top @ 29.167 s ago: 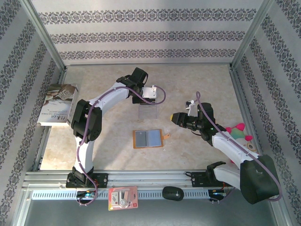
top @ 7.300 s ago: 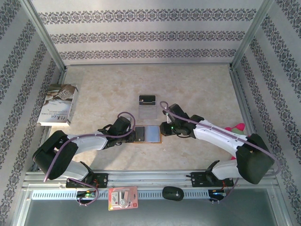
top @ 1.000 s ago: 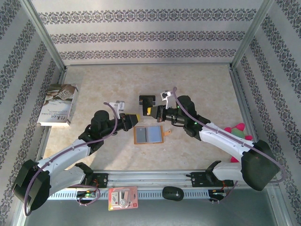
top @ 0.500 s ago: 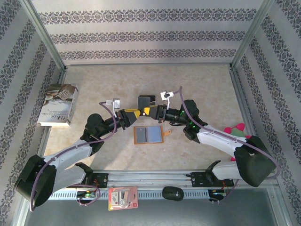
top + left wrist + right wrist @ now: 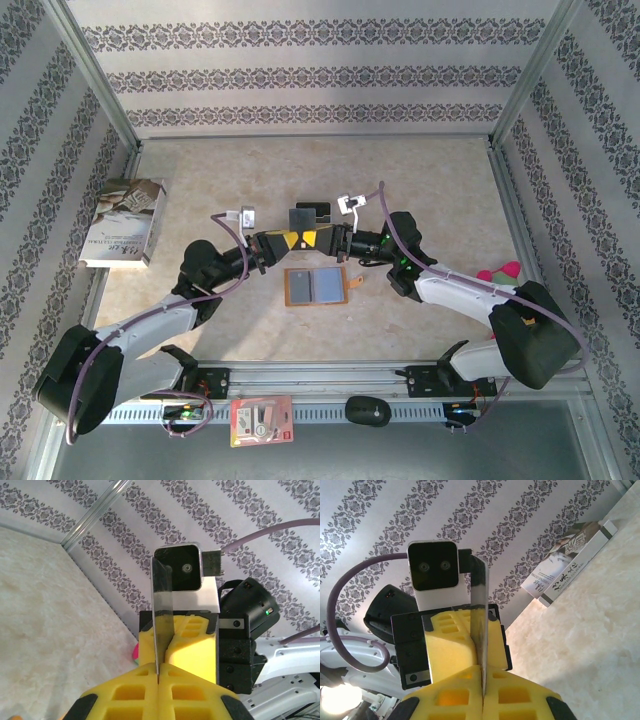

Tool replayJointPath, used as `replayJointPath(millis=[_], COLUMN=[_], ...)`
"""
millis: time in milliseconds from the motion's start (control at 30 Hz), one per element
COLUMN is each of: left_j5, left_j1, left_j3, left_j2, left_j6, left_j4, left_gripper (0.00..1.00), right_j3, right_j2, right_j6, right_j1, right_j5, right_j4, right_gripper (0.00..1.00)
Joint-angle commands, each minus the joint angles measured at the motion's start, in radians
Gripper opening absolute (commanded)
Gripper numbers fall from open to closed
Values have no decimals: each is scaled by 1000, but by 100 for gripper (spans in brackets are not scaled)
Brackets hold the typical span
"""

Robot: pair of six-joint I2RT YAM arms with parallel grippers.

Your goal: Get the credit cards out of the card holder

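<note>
Worktop (image 5: 420, 190): beige, carrying the open card holder (image 5: 314, 286), which is lying flat below my fingertips.
Left end effector (image 5: 285, 241): I am pinching one edge of a credit card (image 5: 161, 625).
Right end effector (image 5: 322, 240): I am clamping the opposite edge, tip to tip.

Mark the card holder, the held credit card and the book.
card holder (image 5: 315, 286): top external view, centre of its open inner face
credit card (image 5: 162, 610): left wrist view, glossy face
book (image 5: 125, 222): top external view, front cover
</note>
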Motion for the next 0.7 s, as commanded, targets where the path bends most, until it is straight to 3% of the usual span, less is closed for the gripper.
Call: replayJointPath(millis=[0,67,200,367,500,667], left_j5=[48,61,117,-26,-123,-215], left_j1=[14,29,46,45,45,39], left_j3=[94,169,414,728,946,1192], left_j2=[-23,-29,45,217,385,565], left_j6=[83,168,456,911,1206,1494], left_j4=[-137,-341,-825,-1346,-1570,-1731], left_gripper=[0,0,0,0,0,0], right_j3=[-24,-61,-124,-157,-197,-229], right_j2=[-9,-59,-227,-397,-443,-443], right_j6=[1,-15,-100,-181,-167,-152], right_j1=[-2,-42,-130,-197,-249,-292], right_j5=[-20,7,85,169,159,133], right_j4=[-2,-53,-269,-488,-506,-494], right_gripper=[18,27,28,28,28,27])
